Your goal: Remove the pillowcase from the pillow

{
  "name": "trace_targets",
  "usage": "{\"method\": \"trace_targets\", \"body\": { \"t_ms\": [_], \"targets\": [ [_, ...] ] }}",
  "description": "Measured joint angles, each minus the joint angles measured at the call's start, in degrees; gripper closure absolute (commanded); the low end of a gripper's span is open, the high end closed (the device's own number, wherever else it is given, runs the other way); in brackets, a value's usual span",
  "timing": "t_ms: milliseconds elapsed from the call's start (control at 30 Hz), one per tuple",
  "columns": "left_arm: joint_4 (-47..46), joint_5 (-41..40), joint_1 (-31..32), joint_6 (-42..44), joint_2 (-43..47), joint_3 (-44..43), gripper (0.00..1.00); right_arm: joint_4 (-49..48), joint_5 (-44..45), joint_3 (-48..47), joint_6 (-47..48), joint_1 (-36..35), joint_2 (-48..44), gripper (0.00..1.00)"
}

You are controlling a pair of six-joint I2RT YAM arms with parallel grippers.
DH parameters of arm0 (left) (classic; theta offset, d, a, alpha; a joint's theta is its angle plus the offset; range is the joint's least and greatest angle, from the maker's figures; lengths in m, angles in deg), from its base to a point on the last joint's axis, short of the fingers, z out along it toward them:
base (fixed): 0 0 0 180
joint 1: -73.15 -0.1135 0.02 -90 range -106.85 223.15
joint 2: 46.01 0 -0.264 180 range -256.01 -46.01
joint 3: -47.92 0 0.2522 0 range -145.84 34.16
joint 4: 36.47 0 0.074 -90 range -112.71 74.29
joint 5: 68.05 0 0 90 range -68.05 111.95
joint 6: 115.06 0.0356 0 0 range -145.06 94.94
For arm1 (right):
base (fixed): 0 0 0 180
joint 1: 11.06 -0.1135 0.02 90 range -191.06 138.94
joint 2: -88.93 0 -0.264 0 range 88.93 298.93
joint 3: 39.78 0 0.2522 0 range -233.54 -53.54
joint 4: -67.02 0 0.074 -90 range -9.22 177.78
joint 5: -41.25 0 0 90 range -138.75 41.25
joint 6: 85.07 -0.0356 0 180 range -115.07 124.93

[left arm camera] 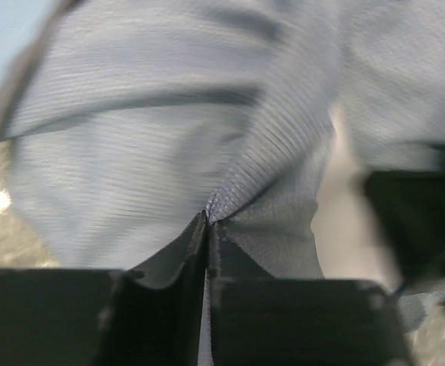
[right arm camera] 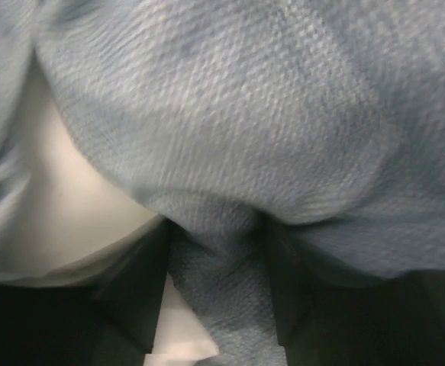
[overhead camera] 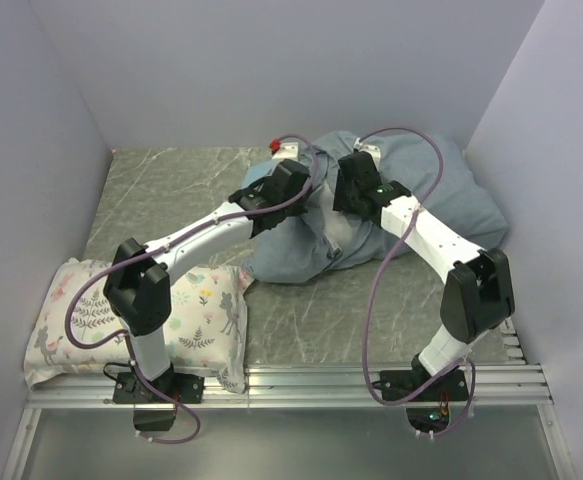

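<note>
left hand (left arm camera: 207,225) clenched tight on a fold of the pillowcase (overhead camera: 451,190); right hand (right arm camera: 218,244) grasping a thick bunch of it, white pillow (right arm camera: 77,191) peeking out alongside; all on the table (overhead camera: 171,190)

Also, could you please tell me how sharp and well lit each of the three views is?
Top external: sharp and evenly lit, shadows soft. Left wrist: the pillowcase is streaked with blur, and the left jaws are dark, featureless silhouettes. Right wrist: very close, soft towards the edges, and the pillow shows as washed-out white.
</note>
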Motion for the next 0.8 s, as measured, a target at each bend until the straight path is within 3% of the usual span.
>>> {"method": "trace_targets", "body": {
  "t_ms": [33, 100, 300, 467, 567, 600, 667, 700, 800],
  "targets": [
    [-0.2, 0.6, -1.1, -0.2, 0.5, 1.0, 1.00, -0.1, -0.6, -0.1, 0.2, 0.7, 0.9, 0.90],
    [-0.6, 2.0, -4.5, -0.6, 2.8, 4.6, 1.00, -0.3, -2.8, -0.1, -0.7, 2.8, 1.4, 1.00],
    [-4.0, 5.6, -15.8, -4.3, 9.4, 13.4, 1.00, -1.8, -11.0, 0.2, -3.7, 12.2, 0.7, 1.00],
    [-8.6, 13.0, -17.8, -7.5, 12.3, 20.7, 1.00, -3.7, -16.3, 3.5, -5.1, 14.6, -2.8, 1.00],
    [-9.3, 14.0, -17.3, -8.1, 9.8, 20.9, 1.00, -3.5, -16.0, 4.4, -4.8, 13.5, -4.6, 0.88],
    [-9.6, 14.3, -17.0, -8.1, 9.0, 21.0, 1.00, -3.4, -14.9, 4.4, -4.6, 12.5, -5.1, 0.74],
    [-10.0, 14.5, -16.5, -8.2, 7.3, 21.4, 1.00, -3.0, -12.5, 4.4, -3.7, 10.1, -6.4, 0.61],
    [-10.2, 14.6, -16.0, -8.2, 6.7, 21.6, 1.00, -2.6, -11.0, 4.4, -3.1, 8.5, -7.3, 0.49],
    [-10.6, 14.8, -15.3, -8.2, 5.6, 21.7, 1.00, -2.5, -7.0, 4.7, -1.4, 2.5, -11.9, 0.34]
  ]
}}
